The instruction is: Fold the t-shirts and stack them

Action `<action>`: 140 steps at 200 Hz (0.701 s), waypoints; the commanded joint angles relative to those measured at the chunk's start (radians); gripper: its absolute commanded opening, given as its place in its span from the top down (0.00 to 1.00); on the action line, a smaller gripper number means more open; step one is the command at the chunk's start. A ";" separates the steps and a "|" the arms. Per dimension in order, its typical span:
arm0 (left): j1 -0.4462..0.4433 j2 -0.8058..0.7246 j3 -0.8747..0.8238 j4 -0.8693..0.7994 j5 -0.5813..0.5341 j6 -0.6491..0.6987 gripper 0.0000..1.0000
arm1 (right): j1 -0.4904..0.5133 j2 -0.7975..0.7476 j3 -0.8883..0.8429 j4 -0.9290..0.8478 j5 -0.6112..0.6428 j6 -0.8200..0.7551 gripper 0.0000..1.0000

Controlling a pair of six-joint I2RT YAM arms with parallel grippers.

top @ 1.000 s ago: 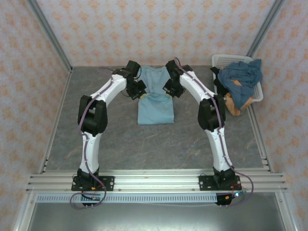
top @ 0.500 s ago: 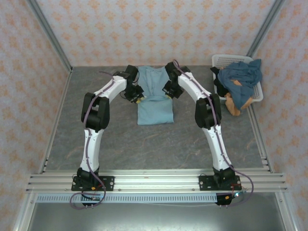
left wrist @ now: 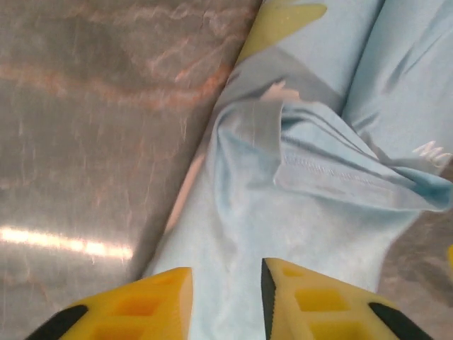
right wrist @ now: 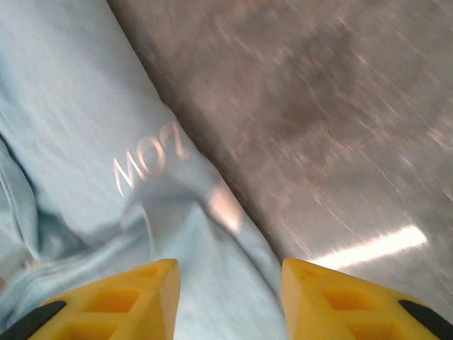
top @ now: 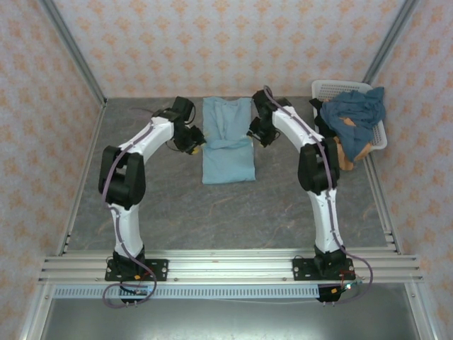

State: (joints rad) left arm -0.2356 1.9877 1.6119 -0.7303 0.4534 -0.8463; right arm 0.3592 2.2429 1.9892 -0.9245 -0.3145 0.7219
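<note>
We see the left gripper (left wrist: 226, 275) and right gripper (right wrist: 230, 265), jaws apart, over the shirt (top: 228, 142); up close its letters (right wrist: 148, 164) show, partly hidden.

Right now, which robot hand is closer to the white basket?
Right. The right gripper sits between the light-blue shirt and the basket; the left gripper is beyond that shirt.

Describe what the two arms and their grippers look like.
The left arm and right arm have white tubular links between black joint housings, each with a thin purple cable, on black base plates. The left gripper and right gripper carry blocky yellow fingers with recessed square pockets.
</note>
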 commanded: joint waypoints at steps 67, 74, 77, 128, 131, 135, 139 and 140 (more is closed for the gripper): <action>-0.016 0.225 0.146 0.074 0.111 -0.053 0.86 | 0.039 -0.242 -0.449 0.306 -0.123 0.165 0.81; -0.014 0.253 0.192 0.057 0.105 -0.043 0.86 | 0.038 -0.246 -0.469 0.318 -0.131 0.176 0.81; -0.011 0.266 0.211 0.047 0.103 -0.039 0.86 | 0.039 -0.248 -0.477 0.323 -0.133 0.179 0.82; 0.016 0.427 0.459 -0.082 0.071 0.003 0.86 | 0.052 -0.300 -0.522 0.255 -0.035 0.179 0.82; 0.017 0.430 0.463 -0.084 0.072 0.005 0.86 | 0.052 -0.307 -0.528 0.254 -0.032 0.178 0.82; 0.020 0.435 0.470 -0.084 0.071 0.006 0.86 | 0.052 -0.312 -0.536 0.252 -0.026 0.177 0.82; 0.022 0.439 0.475 -0.086 0.071 0.007 0.86 | 0.052 -0.319 -0.543 0.250 -0.019 0.176 0.82; 0.022 0.441 0.475 -0.087 0.071 0.007 0.86 | 0.052 -0.322 -0.546 0.250 -0.017 0.176 0.82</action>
State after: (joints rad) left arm -0.2337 2.4004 2.0304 -0.7269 0.5434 -0.8715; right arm 0.4030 2.0045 1.4776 -0.6418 -0.4072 0.8906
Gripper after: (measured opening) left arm 0.139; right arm 0.177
